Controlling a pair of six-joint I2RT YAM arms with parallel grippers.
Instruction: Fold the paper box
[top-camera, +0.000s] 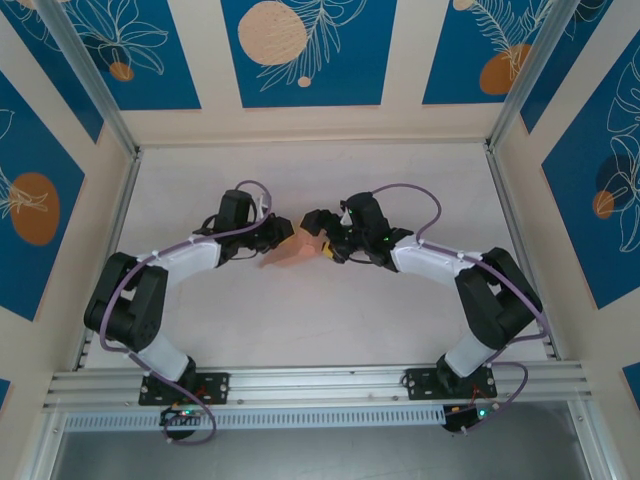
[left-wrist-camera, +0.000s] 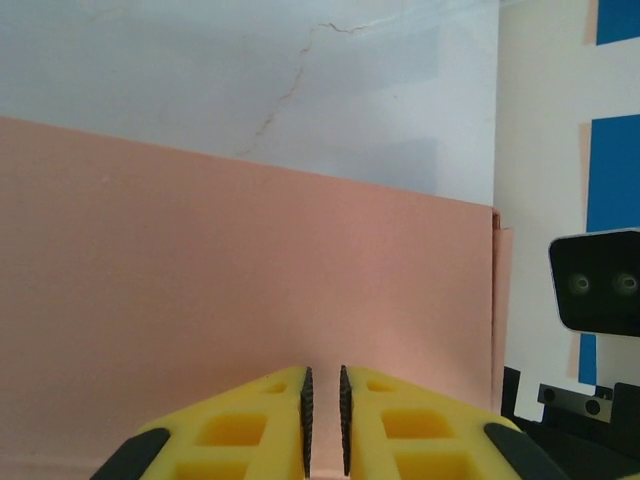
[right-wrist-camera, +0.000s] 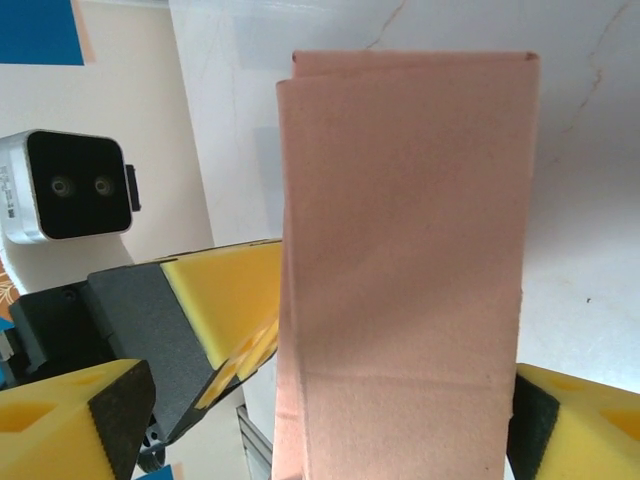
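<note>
The salmon-pink paper box (top-camera: 293, 252) is held off the table between both arms at the middle. In the left wrist view it is a broad flat panel (left-wrist-camera: 250, 270) with a folded edge on the right. My left gripper (left-wrist-camera: 324, 420) has its yellow fingers almost together, a thin pink strip pinched between the pads. In the right wrist view the box (right-wrist-camera: 405, 260) stands as a tall flattened sleeve. My right gripper (right-wrist-camera: 325, 390) is open around it: the right finger (right-wrist-camera: 580, 425) meets its edge, the left finger (right-wrist-camera: 70, 420) stands apart.
The white tabletop (top-camera: 320, 320) lies below, fenced by aluminium rails (top-camera: 310, 385) in front and at the sides. Blue-patterned walls rise behind and beside it. The left arm's camera housing (right-wrist-camera: 70, 185) and yellow finger (right-wrist-camera: 225, 300) crowd the box's left side.
</note>
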